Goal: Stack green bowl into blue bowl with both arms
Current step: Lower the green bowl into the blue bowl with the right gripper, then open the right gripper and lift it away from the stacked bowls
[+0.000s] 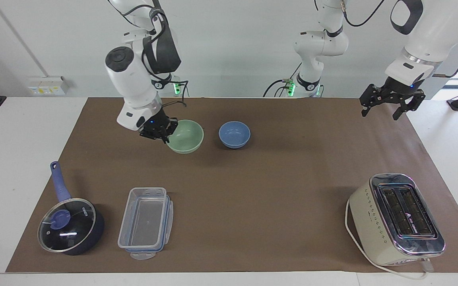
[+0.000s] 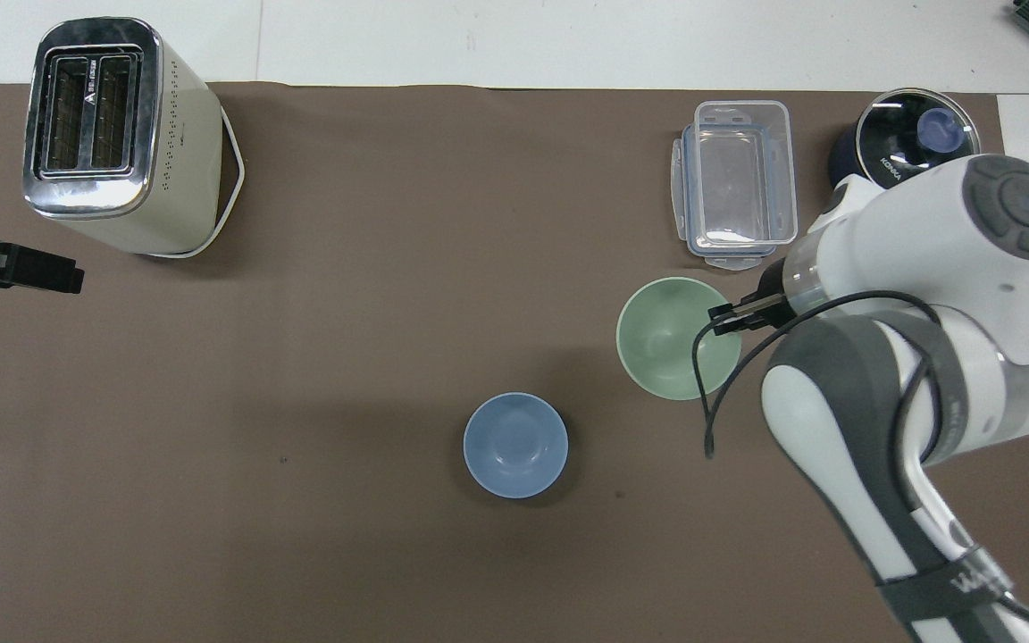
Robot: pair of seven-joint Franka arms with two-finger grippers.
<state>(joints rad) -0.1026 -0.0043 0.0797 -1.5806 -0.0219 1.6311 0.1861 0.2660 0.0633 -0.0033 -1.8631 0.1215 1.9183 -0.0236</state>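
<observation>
Two small round matte bowls, one in the air and one on a brown paper table cover (image 1: 253, 186). Pinched by its rim in the clenched black two-finger right gripper (image 1: 162, 135): the pale mint-green bowl (image 1: 187, 137), lifted clear of the cover, mouth up, with a soft shadow on the paper below. Hangs over bare cover near the periwinkle-blue bowl (image 1: 234, 134), toward the right arm's end of the table, and does not touch it. Sits upright and empty on the cover, that blue bowl, about midway between the two arm bases.

From overhead, much the same: right gripper (image 2: 727, 320) at the edge of the green bowl (image 2: 671, 344), one fingertip inside the rim, the white jointed forearm and a loose black cable across the corner of the view; blue bowl (image 2: 515, 445) apart from both.

Waits with fingers spread wide and nothing between them, the black left gripper (image 1: 380, 114), high over the edge of the cover at the left arm's end of the table. Shows overhead only as a dark tip (image 2: 37, 271) at the border of the view.

Farther from the robots: a cream and chrome two-slot toaster (image 1: 396, 218) with white cord at the left arm's end; at the right arm's end, a clear rectangular plastic container (image 1: 145, 222) and, beside it, a dark-blue saucepan (image 1: 70, 226) with glass lid and blue handle.
</observation>
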